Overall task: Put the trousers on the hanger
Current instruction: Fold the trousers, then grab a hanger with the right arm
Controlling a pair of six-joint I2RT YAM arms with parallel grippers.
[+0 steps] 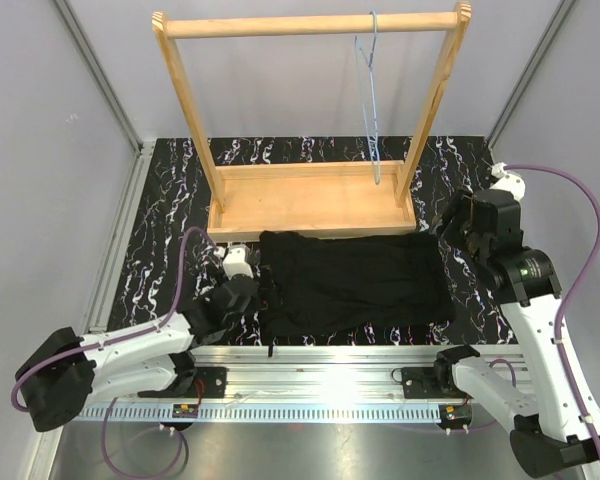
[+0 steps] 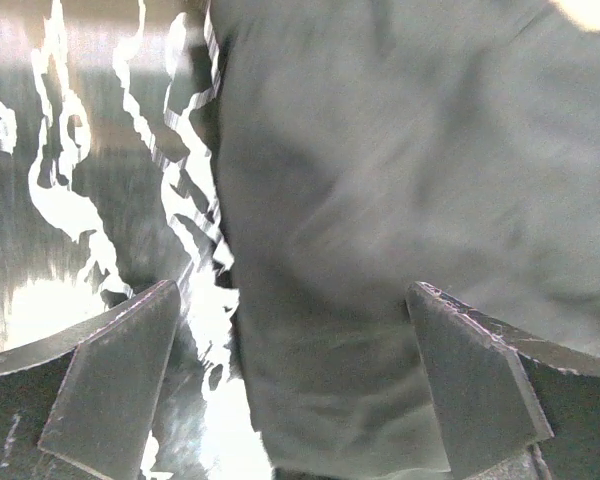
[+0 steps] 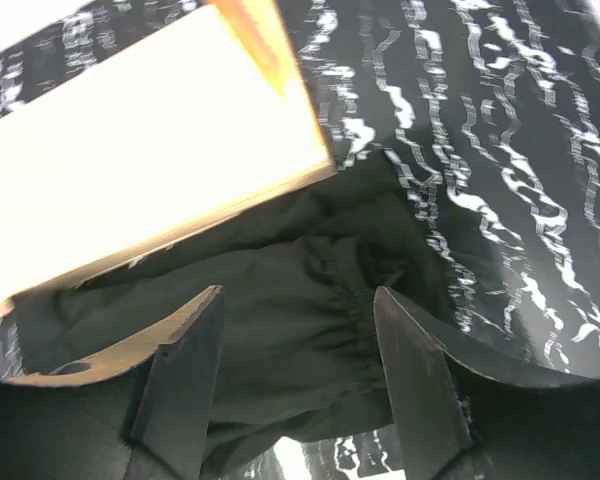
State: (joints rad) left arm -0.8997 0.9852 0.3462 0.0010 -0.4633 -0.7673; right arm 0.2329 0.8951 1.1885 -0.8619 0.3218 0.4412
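Top view: trousers [image 1: 355, 285] laid flat on table [image 1: 160, 220] just before wooden rack [image 1: 310, 200], hanger [image 1: 370, 110] hung from top rail [image 1: 280, 26], left wrist view: left gripper [image 2: 295, 390] spread wide at trouser edge, nothing gripped, right wrist view: right gripper [image 3: 300, 390] parted over gathered waistband [image 3: 355, 300], nothing gripped

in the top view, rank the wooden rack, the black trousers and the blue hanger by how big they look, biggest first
1. wooden rack: widest and tallest by far.
2. trousers: spread flat in front of it, about as wide as its base.
3. hanger: thin wire hanging from the top bar, seen nearly edge-on.
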